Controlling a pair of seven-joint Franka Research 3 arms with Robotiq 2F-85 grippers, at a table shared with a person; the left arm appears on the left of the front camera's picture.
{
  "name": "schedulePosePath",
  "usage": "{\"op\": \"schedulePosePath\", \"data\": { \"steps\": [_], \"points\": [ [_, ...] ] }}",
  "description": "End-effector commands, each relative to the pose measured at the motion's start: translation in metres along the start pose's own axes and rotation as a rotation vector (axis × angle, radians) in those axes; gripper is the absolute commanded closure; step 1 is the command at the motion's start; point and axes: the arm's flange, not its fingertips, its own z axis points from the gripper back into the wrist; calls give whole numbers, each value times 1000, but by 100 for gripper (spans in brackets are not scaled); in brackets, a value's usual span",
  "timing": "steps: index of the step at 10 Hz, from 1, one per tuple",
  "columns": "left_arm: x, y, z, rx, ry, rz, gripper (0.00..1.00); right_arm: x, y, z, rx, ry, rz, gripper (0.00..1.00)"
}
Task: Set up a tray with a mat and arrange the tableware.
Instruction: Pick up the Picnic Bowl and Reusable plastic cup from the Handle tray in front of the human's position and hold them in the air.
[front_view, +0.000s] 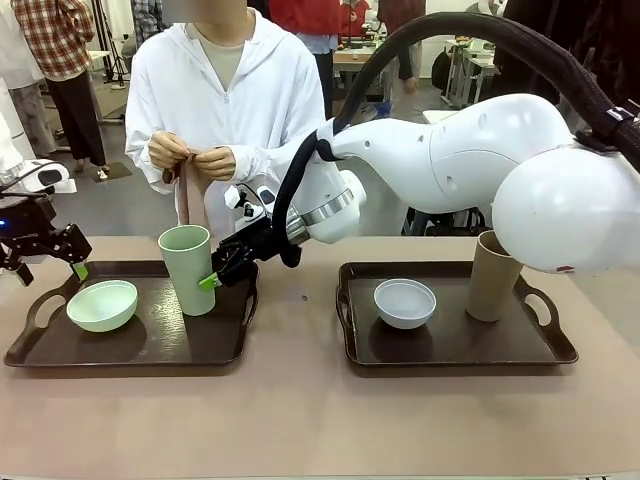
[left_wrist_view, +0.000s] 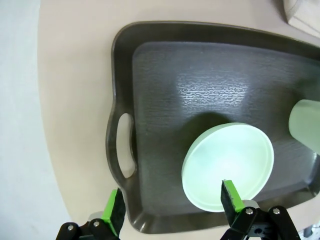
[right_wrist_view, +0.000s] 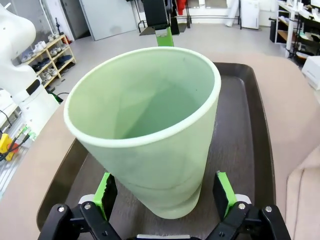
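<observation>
A pale green tumbler (front_view: 187, 268) and a mint bowl (front_view: 102, 305) stand on the left dark tray (front_view: 150, 345). My right gripper (front_view: 212, 278) reaches across to the tumbler. In the right wrist view the tumbler (right_wrist_view: 150, 125) sits between the spread fingers of the open right gripper (right_wrist_view: 165, 194). My left gripper (front_view: 45, 255) hovers open over that tray's left end. Under the left gripper (left_wrist_view: 172, 210) are the tray's rim (left_wrist_view: 120, 100) and the bowl (left_wrist_view: 227, 165). A white bowl (front_view: 405, 303) and a tan tumbler (front_view: 492, 277) stand on the right tray (front_view: 450, 350). The person holds a pinkish-brown mat (front_view: 190, 200).
The person stands at the far side behind the left tray, both hands (front_view: 190, 155) on the mat. The right arm's white body (front_view: 450, 160) spans the space above the right tray. Bare table (front_view: 300, 420) lies between and in front of the trays.
</observation>
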Motion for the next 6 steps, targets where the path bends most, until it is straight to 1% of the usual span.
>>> {"op": "schedulePosePath", "data": {
  "steps": [1,3,6],
  "points": [
    [7,-6,-5,48,10,20,0,8,-13,-11,16,25,-18,0],
    [6,-12,-9,43,38,4,0,9,-20,-19,26,47,-37,0],
    [-2,-14,-21,51,64,11,0,8,-25,-27,33,52,-87,0]
  ]
}}
